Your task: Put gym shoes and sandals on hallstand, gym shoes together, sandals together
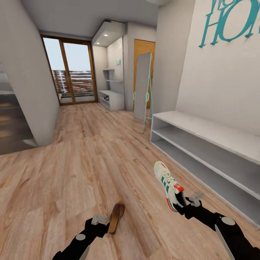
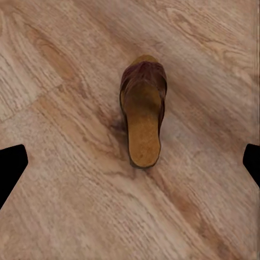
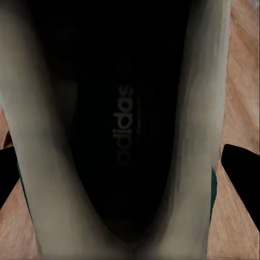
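White gym shoe (image 1: 169, 185) pinched in right end effector (image 1: 185, 205) near hallstand (image 1: 231, 139); left end effector (image 1: 102, 223) spread over sandal (image 1: 116, 217).

Gym shoe (image 1: 169, 186) heel hidden behind right hand (image 1: 187, 206); hallstand (image 1: 216, 151) cut off at right edge.

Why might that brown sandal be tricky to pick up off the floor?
The sandal lies flat and low on the floor, so the left gripper probably gets little side to pinch. It looks slim, so it is likely light and may slide when nudged. Its strap covers just the front, so it might tip when lifted.
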Robot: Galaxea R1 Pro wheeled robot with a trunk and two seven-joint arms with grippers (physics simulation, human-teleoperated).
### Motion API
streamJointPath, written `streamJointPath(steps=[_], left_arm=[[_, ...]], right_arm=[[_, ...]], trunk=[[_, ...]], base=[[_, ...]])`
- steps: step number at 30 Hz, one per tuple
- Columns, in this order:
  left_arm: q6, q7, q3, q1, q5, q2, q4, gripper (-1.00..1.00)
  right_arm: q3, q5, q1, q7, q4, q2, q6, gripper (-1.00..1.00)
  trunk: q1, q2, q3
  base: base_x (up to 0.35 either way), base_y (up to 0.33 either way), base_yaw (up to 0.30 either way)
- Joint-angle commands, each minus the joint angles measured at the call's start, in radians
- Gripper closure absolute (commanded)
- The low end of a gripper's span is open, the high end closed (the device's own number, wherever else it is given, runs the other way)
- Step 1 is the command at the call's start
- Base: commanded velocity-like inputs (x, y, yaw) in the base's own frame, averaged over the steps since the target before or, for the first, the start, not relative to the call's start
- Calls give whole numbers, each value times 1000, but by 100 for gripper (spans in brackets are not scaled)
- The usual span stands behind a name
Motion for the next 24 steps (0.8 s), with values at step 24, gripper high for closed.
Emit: streamJointPath(steps=[24], left_arm=[[2,7,3,8,12,5,-19,-100]], right_arm=[[2,3,-1,4,-4,0,6,100]], trunk=[[0,0,-1]], base=[[254,0,-63]])
